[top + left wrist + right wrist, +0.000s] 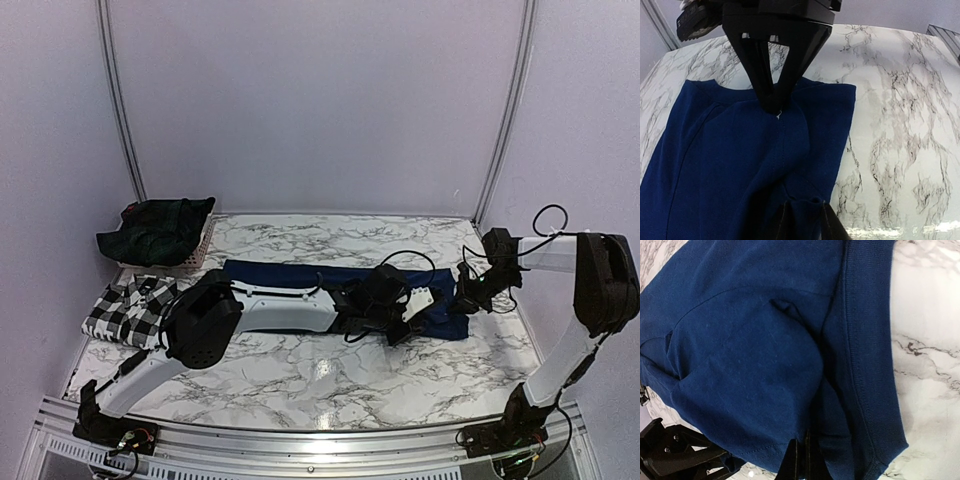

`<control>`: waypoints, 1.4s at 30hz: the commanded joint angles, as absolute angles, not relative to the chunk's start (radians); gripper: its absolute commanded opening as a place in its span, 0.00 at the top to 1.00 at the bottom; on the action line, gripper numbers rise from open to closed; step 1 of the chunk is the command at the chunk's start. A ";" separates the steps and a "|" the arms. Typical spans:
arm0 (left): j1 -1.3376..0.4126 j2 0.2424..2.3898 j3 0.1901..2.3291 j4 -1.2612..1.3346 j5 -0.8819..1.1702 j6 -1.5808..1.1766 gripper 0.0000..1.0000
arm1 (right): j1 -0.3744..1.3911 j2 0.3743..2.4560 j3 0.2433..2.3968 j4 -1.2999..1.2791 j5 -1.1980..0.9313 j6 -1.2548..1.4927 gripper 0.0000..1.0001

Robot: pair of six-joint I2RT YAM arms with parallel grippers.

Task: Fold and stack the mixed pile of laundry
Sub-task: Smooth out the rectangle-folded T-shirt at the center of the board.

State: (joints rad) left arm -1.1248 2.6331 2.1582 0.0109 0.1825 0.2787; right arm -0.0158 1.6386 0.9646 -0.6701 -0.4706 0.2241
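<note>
Pinching raised fold of navy blue T-shirt (730, 160) – left gripper (807, 222), fingers clamped on cloth; right gripper (802, 460) just across from it, tips squeezed tight on same shirt near its end; shirt lies stretched long across middle of marble table (300, 365); black-and-white check shirt (128, 308) lies at table's left side – apart from blue one; dark green plaid garment (155, 228) heaped in basket (205, 250) behind it, back left corner.
</note>
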 commanded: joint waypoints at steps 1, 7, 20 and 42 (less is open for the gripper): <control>-1.112 2.618 2.189 0.032 0.182 0.261 0.80 | -0.022 1.615 1.009 -0.684 -0.484 0.214 1.00; -1.065 2.560 2.165 0.027 0.197 0.224 1.00 | -0.023 1.591 1.063 -0.707 -0.489 0.225 1.00; -0.976 2.485 2.085 0.134 0.141 0.116 1.00 | -0.023 1.655 1.221 -0.724 -0.501 0.251 1.00; -0.912 2.589 2.172 0.096 0.050 0.101 0.99 | -0.020 1.892 1.448 -0.707 -0.506 0.277 1.00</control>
State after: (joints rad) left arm -0.9272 2.5549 2.1830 0.0998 0.0807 0.1120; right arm -0.0158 1.8488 1.3994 -0.7113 -0.5156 0.2703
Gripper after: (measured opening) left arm 0.010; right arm 0.004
